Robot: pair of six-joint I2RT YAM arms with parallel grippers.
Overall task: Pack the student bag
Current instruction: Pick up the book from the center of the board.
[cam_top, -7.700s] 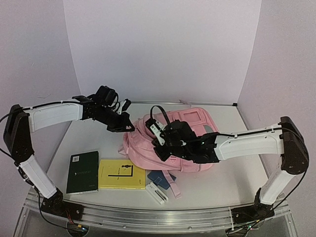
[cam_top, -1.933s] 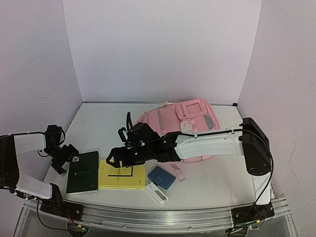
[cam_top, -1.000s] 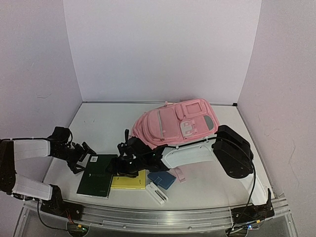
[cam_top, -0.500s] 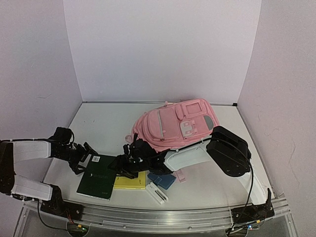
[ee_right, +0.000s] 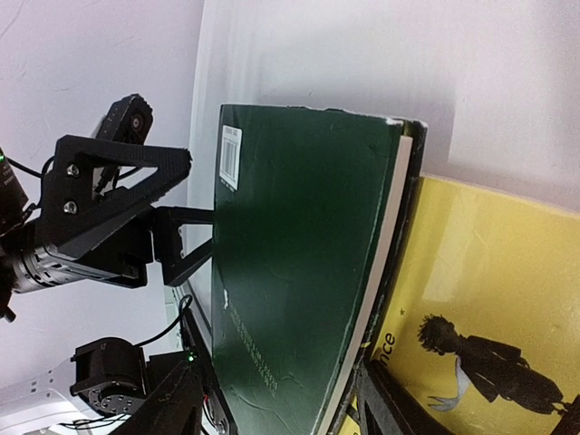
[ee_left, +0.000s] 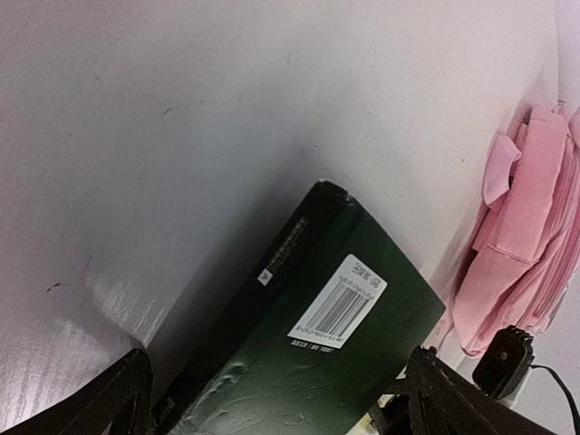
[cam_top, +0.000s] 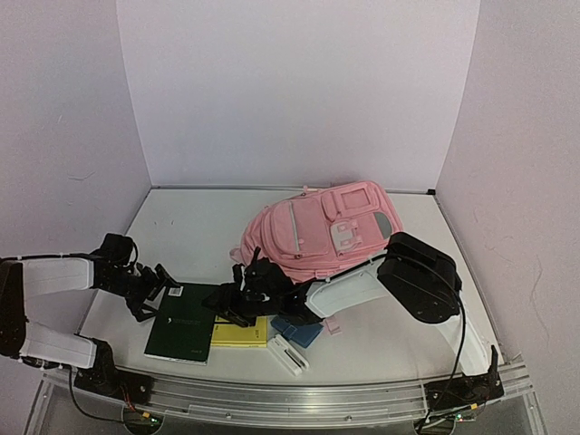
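Note:
The student bag [cam_top: 313, 227], pink and soft, lies at the back middle of the table; its edge also shows in the left wrist view [ee_left: 535, 227]. In front of it a dark green book [cam_top: 184, 324] overlaps a yellow book [cam_top: 243, 333]. My right gripper [cam_top: 227, 306] is partly open at the green book's [ee_right: 290, 272] right edge, which is tilted up over the yellow book [ee_right: 489, 299]. My left gripper [cam_top: 156, 288] stands wide open at the book's far left corner, and the barcoded cover [ee_left: 317, 362] lies between its fingers.
A small blue case [cam_top: 297, 329] and a white oblong thing [cam_top: 287, 354] lie to the right of the yellow book, near the front rail. A pink strap [cam_top: 328, 319] trails from the bag toward them. Walls close the table's back and sides.
The green book has slid right onto the yellow book's left edge, and its right edge has lifted. My right gripper has partly opened at it. The left gripper has come down and opened wide.

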